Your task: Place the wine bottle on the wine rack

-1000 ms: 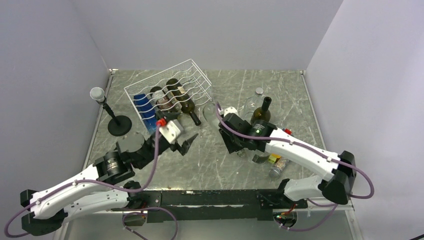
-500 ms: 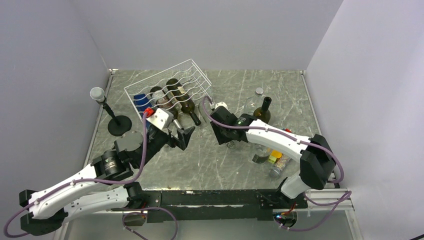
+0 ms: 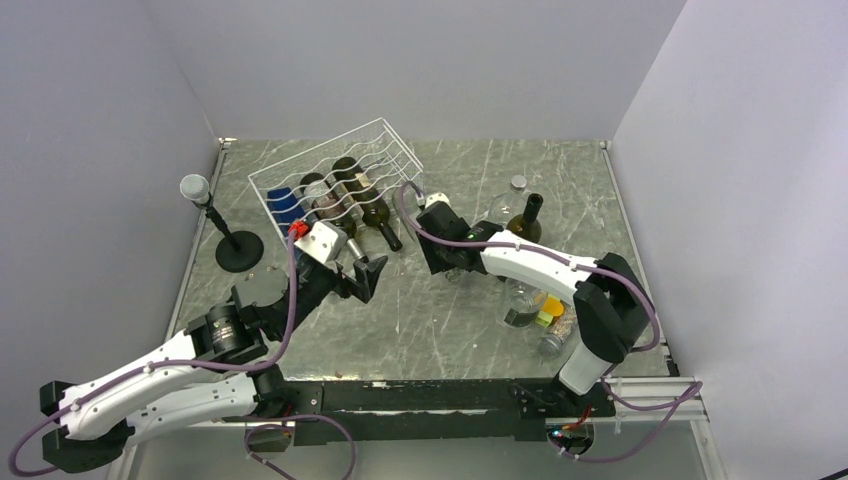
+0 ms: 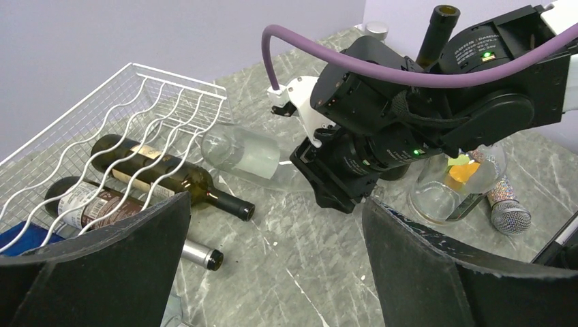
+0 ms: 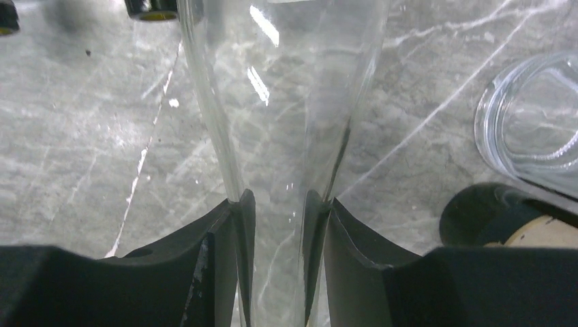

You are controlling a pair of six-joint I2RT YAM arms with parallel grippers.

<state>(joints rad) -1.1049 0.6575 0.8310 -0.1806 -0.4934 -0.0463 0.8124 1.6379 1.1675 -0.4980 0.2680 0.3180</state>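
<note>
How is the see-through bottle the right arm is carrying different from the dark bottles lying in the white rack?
The clear bottle is colourless glass with no label visible; the dark bottles are dark glass with paper labels. The clear bottle is gripped at its neck by the right tool, beside the wine rack; the dark bottles lie in the rack's wire cradles, ungripped. Both lie roughly on their sides.

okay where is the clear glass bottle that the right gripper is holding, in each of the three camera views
Top external: the clear bottle lies just right of the wine rack, mostly hidden by the right arm.
Left wrist: centre, lying tilted, between the rack and the right gripper.
Right wrist: its neck fills the middle, clamped by the right gripper.
Shared landmark: the grey marbled table.
</note>
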